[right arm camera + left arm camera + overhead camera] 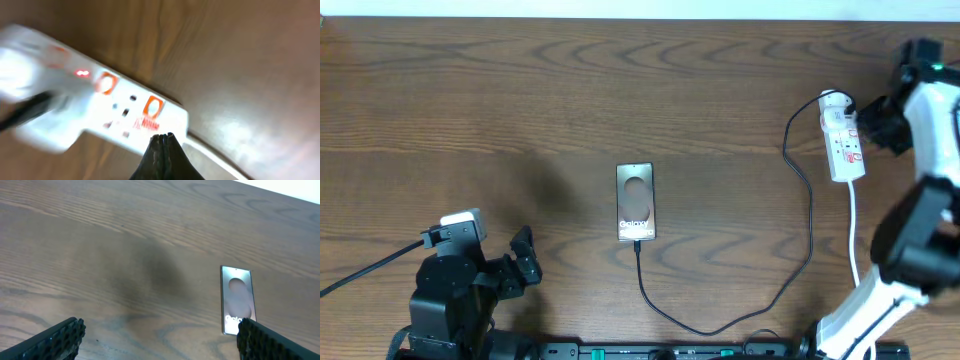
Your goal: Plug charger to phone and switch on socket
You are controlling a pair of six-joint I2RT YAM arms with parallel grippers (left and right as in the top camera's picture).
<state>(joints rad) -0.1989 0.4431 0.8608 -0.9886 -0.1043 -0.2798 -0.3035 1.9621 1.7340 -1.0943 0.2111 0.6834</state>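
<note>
— First entry?
— Wooden table (125,235), brown grain, with a dark shadow patch near the middle.
— Second?
— Phone (238,297), lying flat at the right, with a pale circle and white lettering on its face.
— And the left gripper (162,342)?
— Two black fingers (57,339), spread wide, bare wood between them.

socket (117,107) blurred — lower corner of phone (238,297) hidden.
</note>
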